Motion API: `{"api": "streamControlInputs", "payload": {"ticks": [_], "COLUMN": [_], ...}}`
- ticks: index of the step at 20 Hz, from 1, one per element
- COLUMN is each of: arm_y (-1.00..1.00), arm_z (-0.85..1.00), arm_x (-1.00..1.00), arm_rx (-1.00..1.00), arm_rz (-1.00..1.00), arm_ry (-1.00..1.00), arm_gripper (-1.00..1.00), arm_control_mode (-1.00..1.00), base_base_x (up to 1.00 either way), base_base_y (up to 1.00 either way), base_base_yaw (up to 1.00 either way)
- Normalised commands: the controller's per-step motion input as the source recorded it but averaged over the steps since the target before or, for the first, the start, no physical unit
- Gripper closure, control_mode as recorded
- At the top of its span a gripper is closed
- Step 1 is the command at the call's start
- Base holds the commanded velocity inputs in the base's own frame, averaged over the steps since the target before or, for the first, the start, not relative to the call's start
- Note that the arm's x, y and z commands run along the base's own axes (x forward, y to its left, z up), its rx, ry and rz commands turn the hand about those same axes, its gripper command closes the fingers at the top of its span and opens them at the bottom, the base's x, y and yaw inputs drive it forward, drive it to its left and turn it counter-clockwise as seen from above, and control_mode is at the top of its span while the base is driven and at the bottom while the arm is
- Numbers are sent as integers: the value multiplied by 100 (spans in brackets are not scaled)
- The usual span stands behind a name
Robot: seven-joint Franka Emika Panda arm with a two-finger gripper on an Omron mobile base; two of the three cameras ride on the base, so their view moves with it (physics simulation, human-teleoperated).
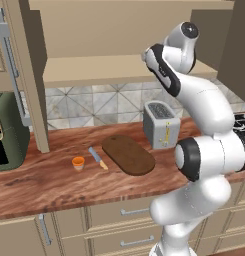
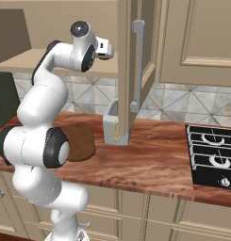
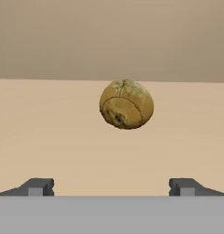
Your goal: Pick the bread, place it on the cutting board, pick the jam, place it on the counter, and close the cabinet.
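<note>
On the far left of the reddish-brown wood-grain counter (image 1: 54, 180), a dark green appliance (image 1: 6, 132) stands partly cut off by the frame. Beside it hangs the open door of the beige-tan upper wall cabinet (image 1: 31, 75), its grey bar handle facing outward. Further right, the tiny orange jar of jam (image 1: 78, 163) already sits on the worktop, just beside a small tan-handled knife (image 1: 97, 157). Next comes the flat dark brown oval cutting board (image 1: 128, 154), bare on top, then a grey toaster (image 1: 161, 124).

High on the right, the white arm reaches up to the cabinet's single inner shelf (image 1: 94, 70). From the hand camera, the small round olive-brown bread (image 3: 126, 104) rests on that shelf, straight ahead and centred. The two-finger gripper (image 3: 111, 186) is spread wide, its dark tips standing apart at either side and short of the bun, touching nothing.

Judging by this, the bread pick-up is the step in hand. The next move calls for a level advance along the shelf until the tips flank the bun, then a squeeze firm enough for a round, possibly rolling lump.

From both base cameras the bread is hidden behind the arm and the doors, and the gripper's fingers cannot be made out there. A black hob (image 2: 212, 155) is cut off at the right edge.
</note>
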Motion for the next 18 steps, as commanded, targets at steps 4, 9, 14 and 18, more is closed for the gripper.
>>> {"api": "streamControlInputs", "payload": {"ticks": [4,9,14,18], "arm_y": [-4,-1,0,0], "arm_z": [0,0,0,0], "arm_x": [36,27,24,31], "arm_rx": [0,0,0,0], "arm_rz": [0,0,0,0], "arm_ry": [0,-1,-2,-2], "arm_gripper": [-100,-100,-100,-100], "arm_control_mode": [-100,-100,-100,-100], "base_base_x": [0,0,0,0], "base_base_y": [0,0,0,0], "base_base_yaw": [0,0,0,0]}}
